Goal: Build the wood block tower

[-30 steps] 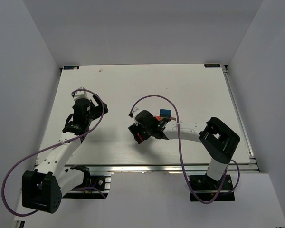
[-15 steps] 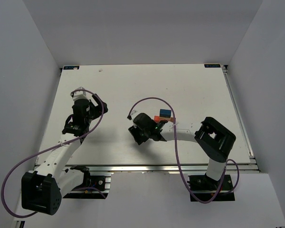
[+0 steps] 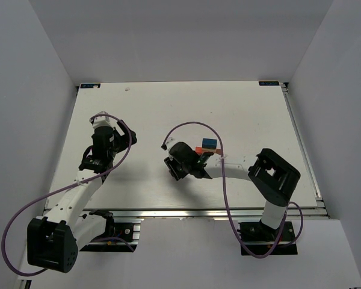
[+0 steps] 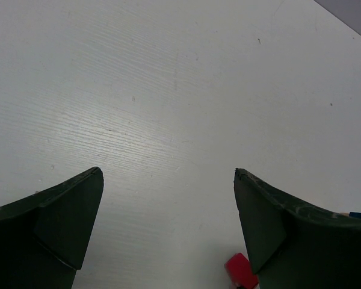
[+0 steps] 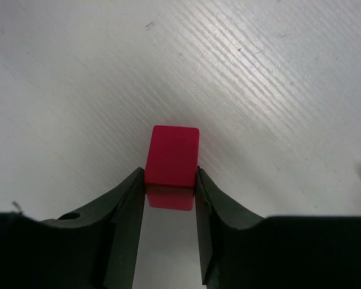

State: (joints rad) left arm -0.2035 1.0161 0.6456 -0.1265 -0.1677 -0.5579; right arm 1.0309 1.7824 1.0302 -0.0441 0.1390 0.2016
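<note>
In the right wrist view my right gripper (image 5: 170, 174) is shut on a magenta-red block (image 5: 171, 158), which rests low on the white table between the two black fingers. From above, that gripper (image 3: 177, 169) is about midway across the table and hides the block. Just behind its wrist are a blue block (image 3: 210, 143) and an orange-red block (image 3: 200, 150), close together; I cannot tell whether they are stacked. My left gripper (image 4: 168, 171) hangs open over bare table, far left in the top view (image 3: 108, 135). A red block (image 4: 240, 271) peeks out by its right finger.
A purple cable (image 3: 192, 125) loops over the right arm. The white table (image 3: 168, 102) ends at a metal rail (image 3: 168, 212) along the near edge and a rail (image 3: 301, 144) on the right. White walls enclose the back and sides.
The right gripper has closed on the magenta-red block and its arm has shifted slightly. The left arm has stayed still and open.
</note>
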